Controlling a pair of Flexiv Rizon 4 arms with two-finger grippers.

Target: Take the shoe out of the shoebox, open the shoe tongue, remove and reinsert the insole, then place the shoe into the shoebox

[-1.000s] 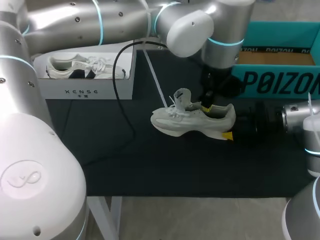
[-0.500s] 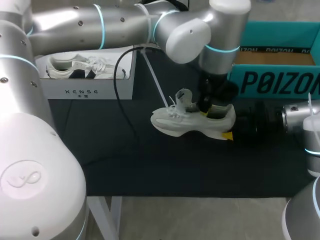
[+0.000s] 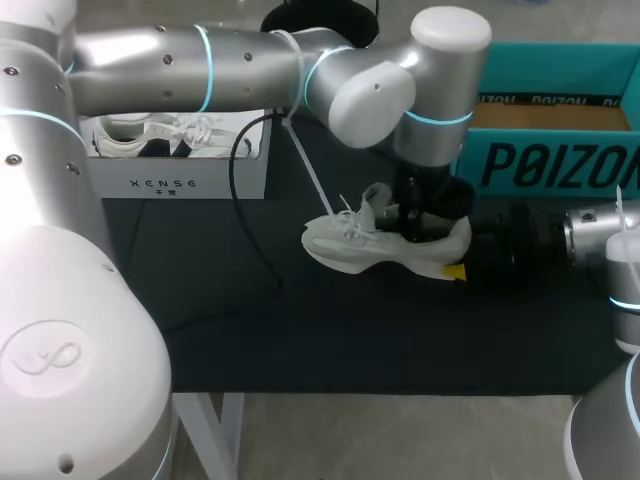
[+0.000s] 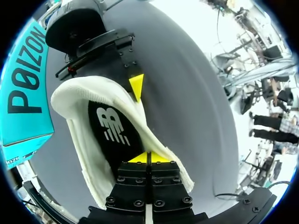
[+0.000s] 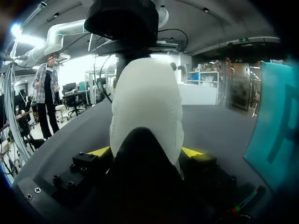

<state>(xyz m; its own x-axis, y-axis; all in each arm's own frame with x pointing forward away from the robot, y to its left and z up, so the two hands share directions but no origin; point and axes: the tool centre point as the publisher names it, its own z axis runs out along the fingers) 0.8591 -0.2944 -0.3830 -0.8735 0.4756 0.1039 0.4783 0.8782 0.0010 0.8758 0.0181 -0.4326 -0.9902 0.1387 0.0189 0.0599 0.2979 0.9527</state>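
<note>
Shoes: you see two; second shoe [image 3: 170,130] beyond shoe [image 3: 345,245].
Left pincer [image 4: 149,157]: closed inside shoe.
Right pincer [image 5: 145,150]: clamps its heel.

Blk cable [image 3: 232,175] on dark tabletop [image 3: 300,330] by white box [image 3: 170,183] w/ sneaker [image 3: 160,133].

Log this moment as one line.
left end effector: shut, at shoe opening | right end effector: shut on shoe heel | insole: inside shoe

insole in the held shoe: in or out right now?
In. The left wrist view shows the black insole lying inside the white shoe, just ahead of the left gripper.
</note>
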